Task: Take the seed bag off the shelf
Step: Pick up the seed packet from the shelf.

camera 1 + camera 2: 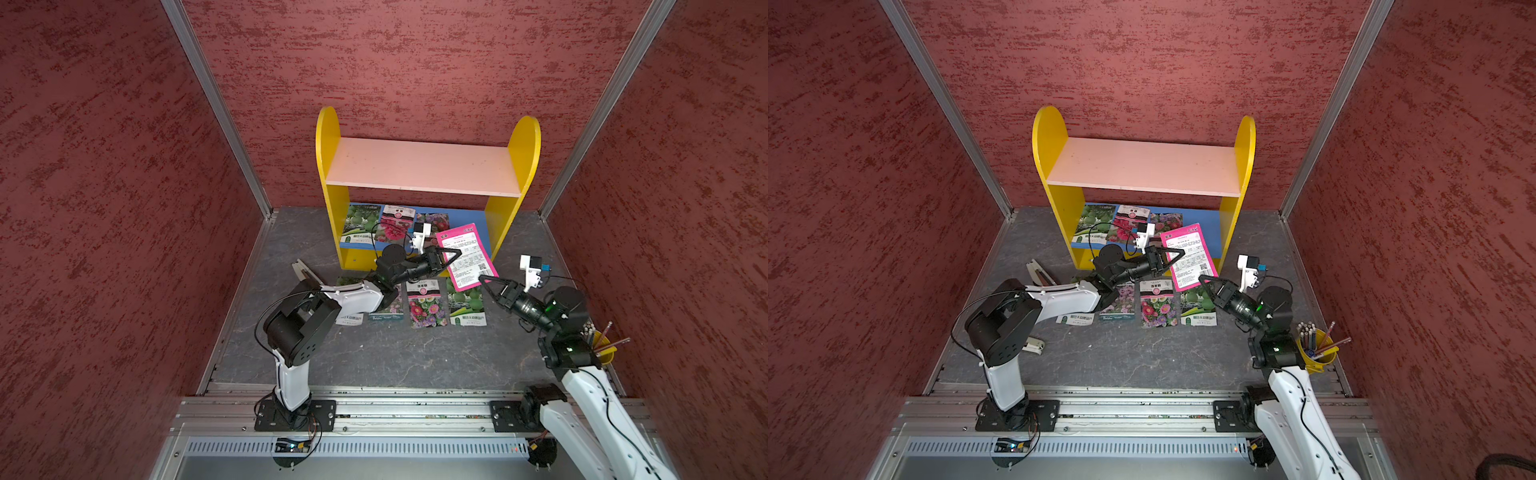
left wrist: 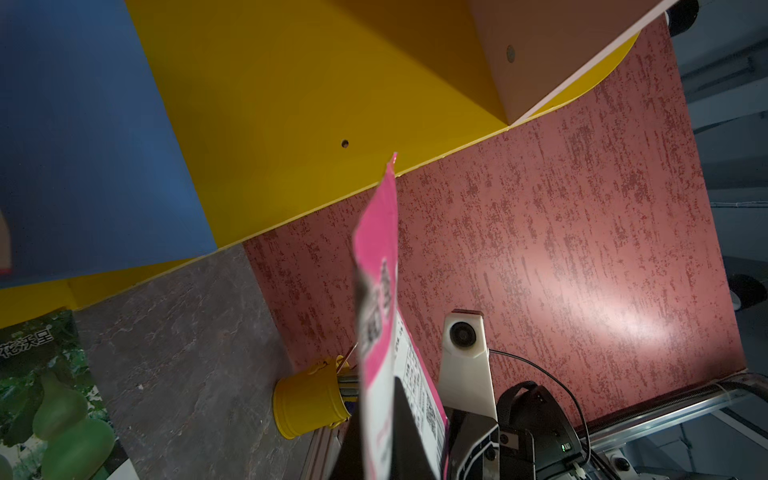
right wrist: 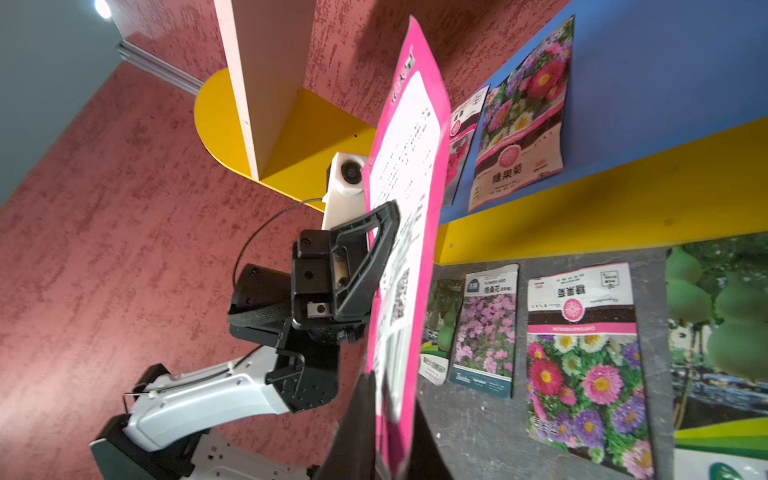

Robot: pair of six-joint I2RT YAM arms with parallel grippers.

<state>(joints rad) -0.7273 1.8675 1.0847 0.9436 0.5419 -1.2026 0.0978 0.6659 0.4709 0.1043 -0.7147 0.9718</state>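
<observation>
The seed bag (image 1: pixel 465 257) is pink with a white printed panel. It hangs in the air just in front of the shelf (image 1: pixel 422 166), between my two grippers. My left gripper (image 1: pixel 459 252) is shut on its left edge, and the bag (image 2: pixel 378 249) stands up from between those fingers. My right gripper (image 1: pixel 483 279) has its fingers close on either side of the bag's lower corner (image 3: pixel 392 390). Three more seed packets (image 1: pixel 395 226) lie on the blue lower board (image 1: pixel 469 218). The pale pink upper board is bare.
Several seed packets (image 1: pixel 424 303) lie on the grey floor in front of the shelf, below both grippers. A yellow cup of pencils (image 1: pixel 602 349) stands by the right arm's base. A small metal tool (image 1: pixel 305 270) lies left of the shelf. Red walls close in on three sides.
</observation>
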